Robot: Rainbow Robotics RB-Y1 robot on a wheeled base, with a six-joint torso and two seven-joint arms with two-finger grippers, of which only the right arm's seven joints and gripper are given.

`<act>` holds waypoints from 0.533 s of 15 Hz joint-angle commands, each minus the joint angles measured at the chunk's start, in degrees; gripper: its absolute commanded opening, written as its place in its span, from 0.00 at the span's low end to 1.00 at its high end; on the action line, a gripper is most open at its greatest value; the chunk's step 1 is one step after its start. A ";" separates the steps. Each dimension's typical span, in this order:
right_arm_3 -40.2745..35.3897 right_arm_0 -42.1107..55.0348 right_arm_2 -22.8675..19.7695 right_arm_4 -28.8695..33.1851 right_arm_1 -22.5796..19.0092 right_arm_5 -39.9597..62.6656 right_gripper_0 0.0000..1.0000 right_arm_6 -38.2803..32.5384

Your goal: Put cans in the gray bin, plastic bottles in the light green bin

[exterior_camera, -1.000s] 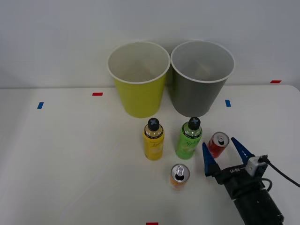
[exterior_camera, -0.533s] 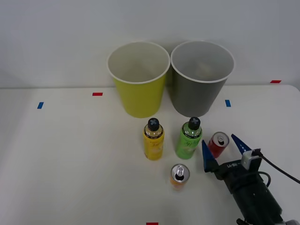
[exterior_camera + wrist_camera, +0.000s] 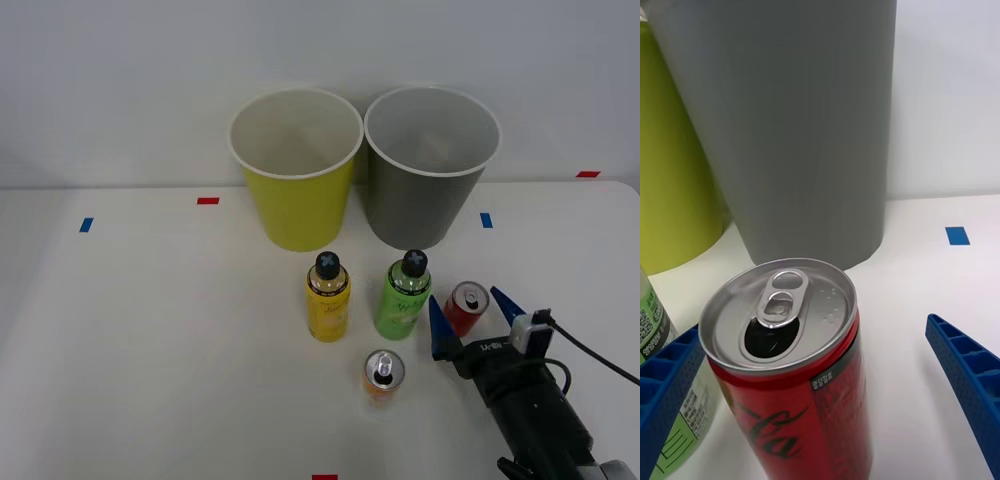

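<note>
Nothing is binned yet: both bottles and both cans stand on the table (image 3: 150, 330), the red can (image 3: 466, 306) between the spread fingers (image 3: 468, 318), not yet gripped, the gray bin (image 3: 430, 170) beyond them.

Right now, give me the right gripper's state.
Right gripper: open, holding nothing, fingers on either side of the red can.

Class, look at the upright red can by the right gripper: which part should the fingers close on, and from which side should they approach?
Grip the red can on its round side wall, below the silver top, coming from the robot's side. It stands upright, and the open right gripper already straddles it. The green bottle stands close on its left, so a frontal approach looks safest.
</note>
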 commanded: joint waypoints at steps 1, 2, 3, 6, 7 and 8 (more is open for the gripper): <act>0.04 -0.48 0.08 -0.02 0.02 0.02 1.00 -0.26; 0.04 -0.75 0.08 -0.02 0.02 0.11 1.00 -0.26; 0.04 -0.92 0.08 -0.02 0.11 0.28 1.00 -0.26; 0.04 -1.01 0.08 -0.02 0.28 1.69 1.00 0.26; 0.04 -1.27 0.08 -0.02 0.28 1.78 1.00 0.53; 0.04 -1.36 0.08 0.33 0.28 1.78 1.00 0.79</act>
